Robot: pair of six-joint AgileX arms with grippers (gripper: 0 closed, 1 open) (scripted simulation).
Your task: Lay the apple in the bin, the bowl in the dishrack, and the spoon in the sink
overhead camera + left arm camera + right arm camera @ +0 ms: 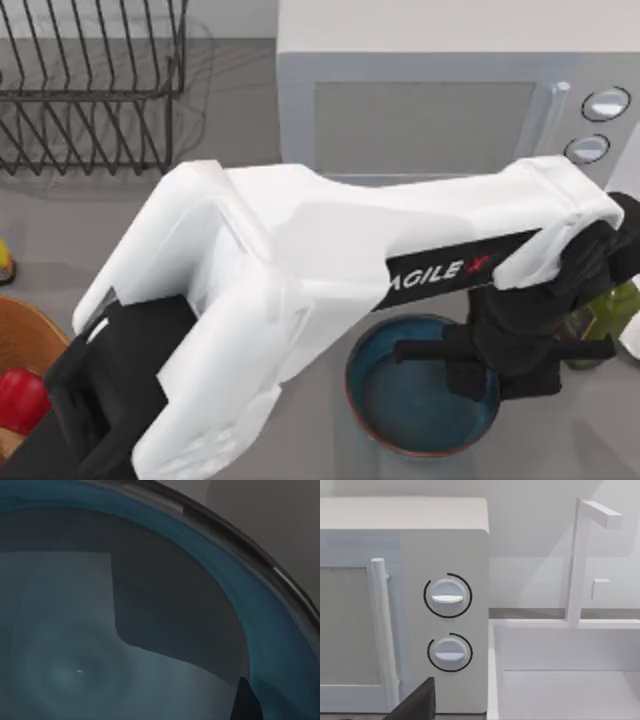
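Apple (20,397) already lying inside the bin (30,335) at the top view's left edge, so that part judged complete. Bowl (420,395) resting on the worktop (60,215) in front of the microwave (420,110), well apart from the dishrack (90,85) at the far left corner; bowl transfer judged the step in hand, not yet done. Dishrack holding nothing in the visible portion. Spoon not identified with confidence; sink placement judged outstanding. Left gripper (470,365) lowered over the bowl at its right-hand rim, black fingers reaching down into the basin; jaws' spacing cannot be told, and no firm grip on the rim confirmed. Right gripper (417,705) seen as a dark edge in the right wrist view, arm appearing parked; jaw state cannot be told. Top view gives the overall layout: white left arm link crossing most of the worktop, green bottle (605,315) just beside the gripper on the right, small yellow-red object at the left edge. Left wrist view adds the close look at the bowl interior (150,630): teal glaze, dark rim arc, a broad shadow across the floor, no contents. Right wrist view adds the microwave's two dials (447,596), its door handle, and the white sink (570,680) with faucet (580,560) next to it, basin visible and bare.
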